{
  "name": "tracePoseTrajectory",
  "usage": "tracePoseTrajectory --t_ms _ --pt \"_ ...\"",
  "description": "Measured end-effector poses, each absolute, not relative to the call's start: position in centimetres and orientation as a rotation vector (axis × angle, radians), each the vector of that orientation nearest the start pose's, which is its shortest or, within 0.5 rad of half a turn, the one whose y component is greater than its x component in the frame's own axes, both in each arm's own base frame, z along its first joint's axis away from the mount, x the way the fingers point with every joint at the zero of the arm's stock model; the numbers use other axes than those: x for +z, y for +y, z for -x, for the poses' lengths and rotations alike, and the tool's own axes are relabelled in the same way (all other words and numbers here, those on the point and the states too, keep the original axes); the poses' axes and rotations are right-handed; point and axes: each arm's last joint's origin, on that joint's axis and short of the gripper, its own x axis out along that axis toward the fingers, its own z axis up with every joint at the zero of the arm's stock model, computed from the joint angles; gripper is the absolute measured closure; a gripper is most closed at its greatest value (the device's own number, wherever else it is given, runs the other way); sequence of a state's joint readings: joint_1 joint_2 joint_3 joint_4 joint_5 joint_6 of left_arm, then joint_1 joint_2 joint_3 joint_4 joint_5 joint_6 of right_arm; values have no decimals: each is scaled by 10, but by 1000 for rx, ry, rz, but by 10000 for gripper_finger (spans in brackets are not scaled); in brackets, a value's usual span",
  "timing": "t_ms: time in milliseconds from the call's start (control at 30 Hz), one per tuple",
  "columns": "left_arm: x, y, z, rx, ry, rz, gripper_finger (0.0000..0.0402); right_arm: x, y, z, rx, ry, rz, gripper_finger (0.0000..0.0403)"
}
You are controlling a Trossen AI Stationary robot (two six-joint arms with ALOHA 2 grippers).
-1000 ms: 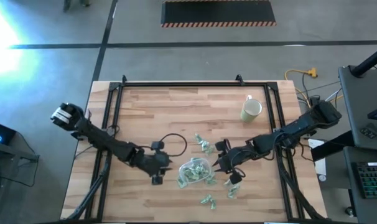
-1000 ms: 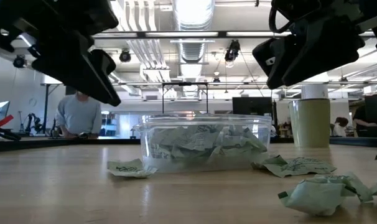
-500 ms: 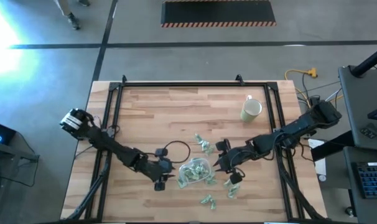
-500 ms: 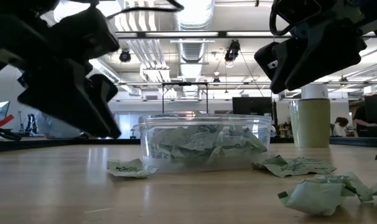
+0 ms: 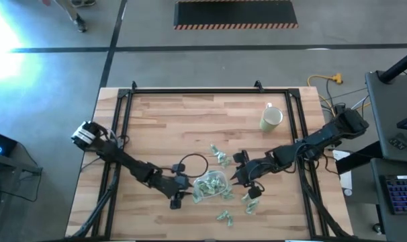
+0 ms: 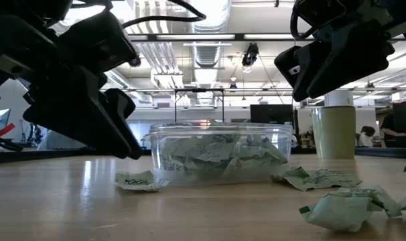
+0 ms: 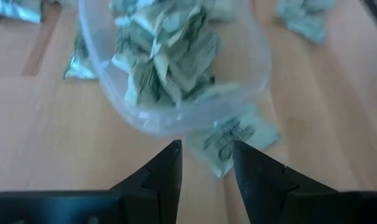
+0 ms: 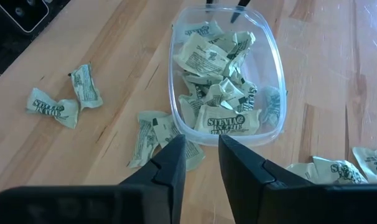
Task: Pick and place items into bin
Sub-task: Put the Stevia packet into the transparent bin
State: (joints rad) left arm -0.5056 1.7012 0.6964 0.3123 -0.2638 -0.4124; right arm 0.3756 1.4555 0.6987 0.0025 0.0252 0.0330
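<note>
Left gripper (image 7: 204,158) released, hovering at packet (image 7: 233,138) beside bin (image 7: 254,81). Right gripper (image 8: 201,155) released, apparently empty, near bin rim.

One clear bin (image 5: 209,185) sits on the table (image 5: 163,128), toward its near edge, filled with a heap of pale-green wrapped packets (image 8: 224,118) too crumpled together to count. About eight more packets (image 5: 221,158) lie loose on the table around it, though some overlap, so the count is rough. One cream mug (image 5: 270,118) stands toward the far right corner. Two dark arms reach in, each with one gripper: the left gripper (image 5: 178,199) and the right gripper (image 5: 238,179).
</note>
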Motion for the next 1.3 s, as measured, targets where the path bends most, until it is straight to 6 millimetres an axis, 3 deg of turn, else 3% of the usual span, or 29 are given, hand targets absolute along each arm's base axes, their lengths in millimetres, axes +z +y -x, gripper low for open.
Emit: tracePoseTrajectory --t_ms 200,600,733,967,1300 --pt "114 -145 -278 -89 701 121 276 175 102 -260 321 750 117 321" --pt "110 -145 -279 -91 705 114 279 174 102 -260 317 753 108 319" --pt "109 -145 -278 -87 720 108 308 174 102 -260 317 753 108 326" --pt "108 -143 -277 -76 741 101 394 174 102 -260 317 753 108 329" --pt "115 -141 -265 -104 858 150 400 174 102 -260 317 757 109 325"
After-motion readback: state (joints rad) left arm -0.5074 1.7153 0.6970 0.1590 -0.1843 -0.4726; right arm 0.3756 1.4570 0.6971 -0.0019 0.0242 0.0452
